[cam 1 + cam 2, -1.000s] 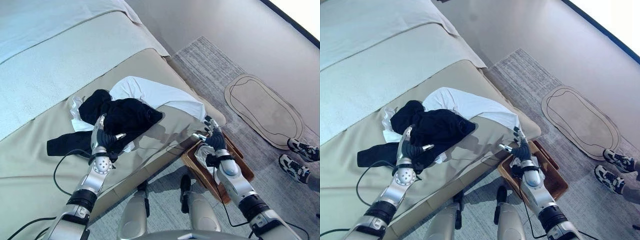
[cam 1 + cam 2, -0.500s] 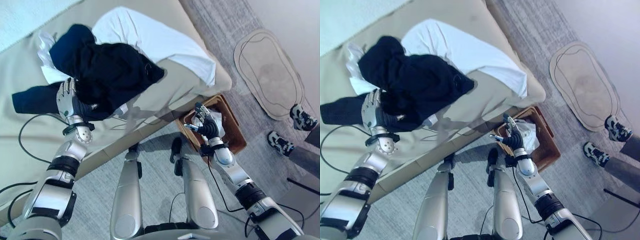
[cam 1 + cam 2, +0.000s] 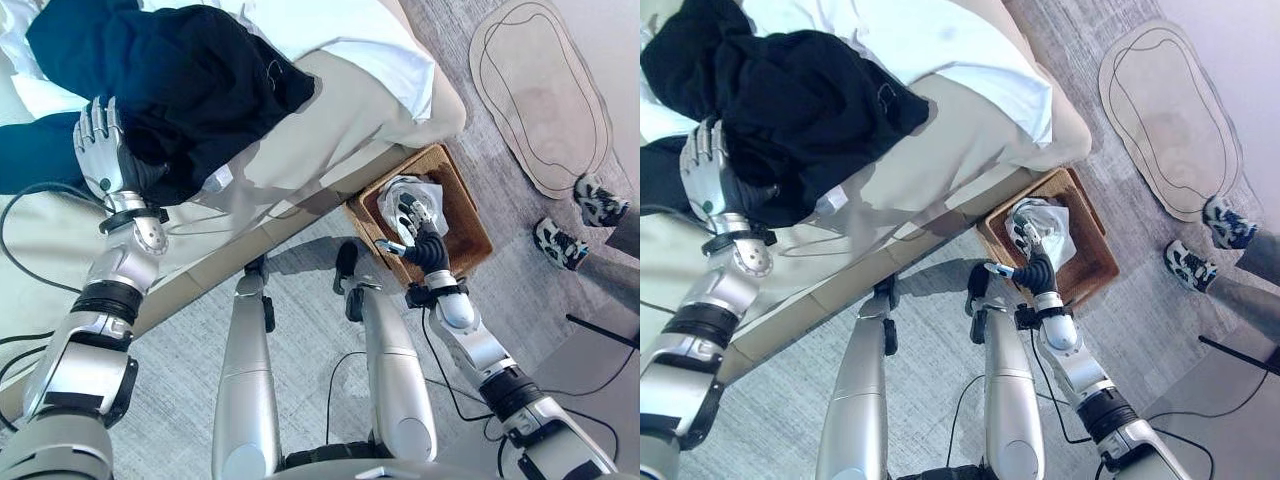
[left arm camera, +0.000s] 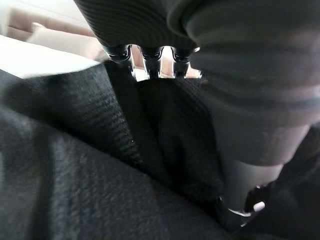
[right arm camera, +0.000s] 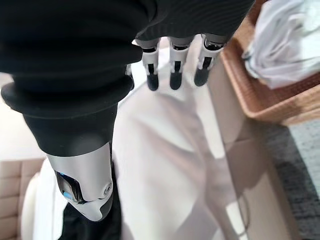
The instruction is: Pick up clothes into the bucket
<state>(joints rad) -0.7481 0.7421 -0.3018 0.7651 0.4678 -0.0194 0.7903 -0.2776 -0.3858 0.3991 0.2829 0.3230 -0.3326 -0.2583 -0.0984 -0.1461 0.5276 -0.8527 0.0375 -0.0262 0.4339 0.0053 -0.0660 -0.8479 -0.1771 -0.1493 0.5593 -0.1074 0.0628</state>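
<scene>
Two garments lie heaped on the bed (image 3: 330, 110) — a black garment (image 3: 170, 80) piled on top of a white garment (image 3: 350, 30) that spreads toward the bed's corner. The left hand (image 3: 100, 150) rests at the near edge of the black garment, its back up and its fingers (image 3: 92, 122) straight along the cloth; in the left wrist view the dark knit lies just past the fingers, and the thumb (image 4: 245, 207) sits low against it without closing on it. A dark sleeve (image 3: 35, 165) trails off beside that hand.

On the floor, just beside the bed's corner, stands a brown wicker basket (image 3: 470, 225) holding a crumpled white cloth (image 3: 400, 195). The right hand (image 3: 418, 228) hovers above the basket's near side, its fingers relaxed and apart, holding nothing.

A pale oval rug (image 3: 545, 90) lies well apart on the grey carpet (image 3: 310, 320), and a person's shoes (image 3: 580, 215) stand near it.
</scene>
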